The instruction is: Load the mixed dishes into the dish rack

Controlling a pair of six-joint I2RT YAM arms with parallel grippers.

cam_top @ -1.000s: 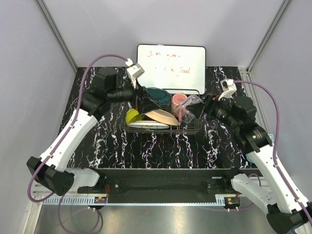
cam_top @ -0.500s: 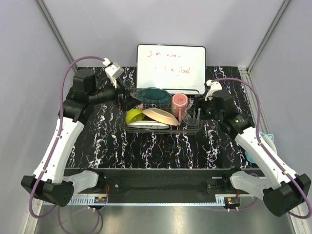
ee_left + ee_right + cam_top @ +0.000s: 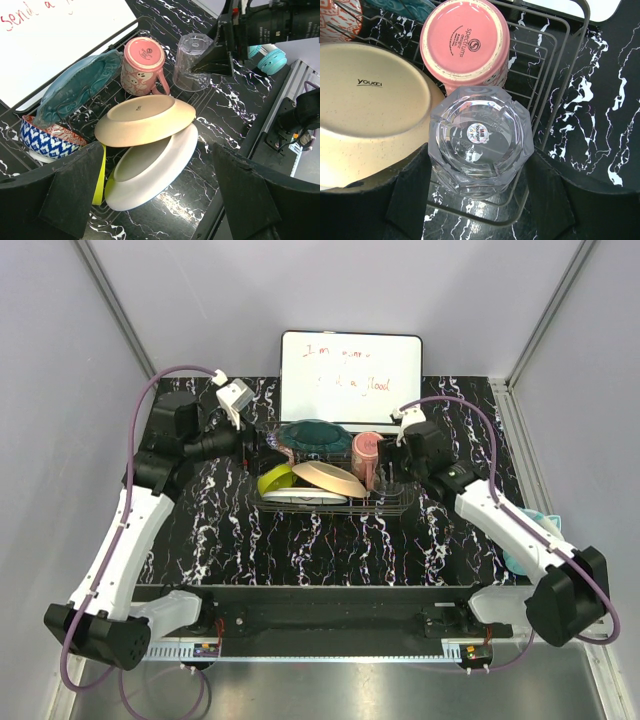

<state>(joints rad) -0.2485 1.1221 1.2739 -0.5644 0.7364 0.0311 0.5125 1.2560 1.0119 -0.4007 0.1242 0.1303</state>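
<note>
1. Near row. The dish rack (image 3: 380, 508) sits mid-table, beyond both arm bases. The white plate (image 3: 155, 175) lies tilted at the rack's near edge. The peach plate (image 3: 145, 120) rests upside down on top of it. The lime-green bowl (image 3: 272, 478) stands just beside them at the left end.

2. Middle. The clear glass (image 3: 479, 140) stands inverted on the rack wires at the right end, touching the pink mug (image 3: 465, 40), which also sits base-up. The right gripper (image 3: 479, 170) is closed on the glass, one of its fingers (image 3: 410, 200) against each side of the faceted wall.

3. Handling. The glass is probably light, rigid, smooth and breakable. Hold it across opposite flat facets near the thick base, not the thin rim. Use moderate pressure, as the facets are likely slippery.

4. Left end. The left gripper (image 3: 255, 447) hangs beside the rack with its jaws wide and nothing between them.

5. Far row. The teal plate (image 3: 75, 87) leans over the red patterned bowl (image 3: 45, 140). The whiteboard (image 3: 350, 370) stands behind.
</note>
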